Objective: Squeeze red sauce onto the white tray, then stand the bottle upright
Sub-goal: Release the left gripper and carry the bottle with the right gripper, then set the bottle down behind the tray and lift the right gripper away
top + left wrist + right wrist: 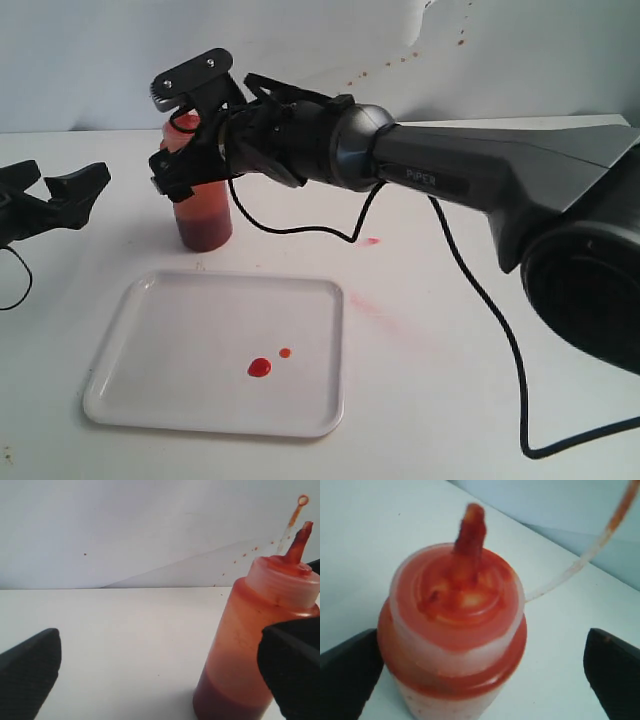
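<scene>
Bottle stands upright on the table, just past the white tray's far edge, near its far-left corner. Dark sauce fills its lower part. The nozzle is uncapped and the cap hangs off its thin tether.

Right gripper: jaws spread wide and straddling the bottle's top. The right wrist view shows a gap on one side, so no grip.

Left gripper: jaws wide apart and empty, left of the bottle, beyond the tray's far-left corner.

Red sauce: two round drops on the tray, right of its centre. The larger is just beside the smaller.

Pink smear on the table off the tray's far-right corner.
</scene>
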`<action>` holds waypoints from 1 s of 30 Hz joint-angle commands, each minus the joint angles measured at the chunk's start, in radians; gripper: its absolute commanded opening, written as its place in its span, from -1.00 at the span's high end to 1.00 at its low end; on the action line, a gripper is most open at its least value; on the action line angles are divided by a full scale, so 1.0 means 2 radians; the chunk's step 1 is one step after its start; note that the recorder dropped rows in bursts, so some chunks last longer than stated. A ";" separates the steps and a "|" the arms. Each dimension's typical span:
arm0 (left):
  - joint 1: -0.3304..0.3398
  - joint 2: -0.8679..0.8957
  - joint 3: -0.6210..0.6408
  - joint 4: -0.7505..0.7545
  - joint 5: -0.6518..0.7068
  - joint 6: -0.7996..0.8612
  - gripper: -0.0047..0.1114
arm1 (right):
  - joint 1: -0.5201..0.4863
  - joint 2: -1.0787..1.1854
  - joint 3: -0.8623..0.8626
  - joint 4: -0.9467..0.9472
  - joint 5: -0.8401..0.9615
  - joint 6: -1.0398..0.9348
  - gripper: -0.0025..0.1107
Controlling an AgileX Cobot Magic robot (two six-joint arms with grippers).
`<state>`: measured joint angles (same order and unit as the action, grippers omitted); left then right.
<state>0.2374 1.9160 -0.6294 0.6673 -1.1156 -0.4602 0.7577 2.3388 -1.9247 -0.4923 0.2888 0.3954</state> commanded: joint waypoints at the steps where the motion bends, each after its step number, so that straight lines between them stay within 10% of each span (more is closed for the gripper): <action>1: 0.002 -0.004 -0.002 0.000 -0.006 -0.007 -0.87 | 0.026 -0.012 -0.002 0.025 0.039 -0.059 -0.90; 20: 0.002 -0.004 -0.002 0.000 -0.006 -0.007 -0.87 | 0.051 -0.086 -0.002 0.066 0.158 -0.085 -0.90; 30: 0.002 -0.004 -0.002 0.000 -0.006 -0.007 -0.87 | 0.051 -0.179 -0.002 0.309 0.202 -0.319 -0.72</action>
<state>0.2374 1.9160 -0.6294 0.6673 -1.1174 -0.4602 0.8593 2.0511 -1.9247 -0.0443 0.6768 -0.0873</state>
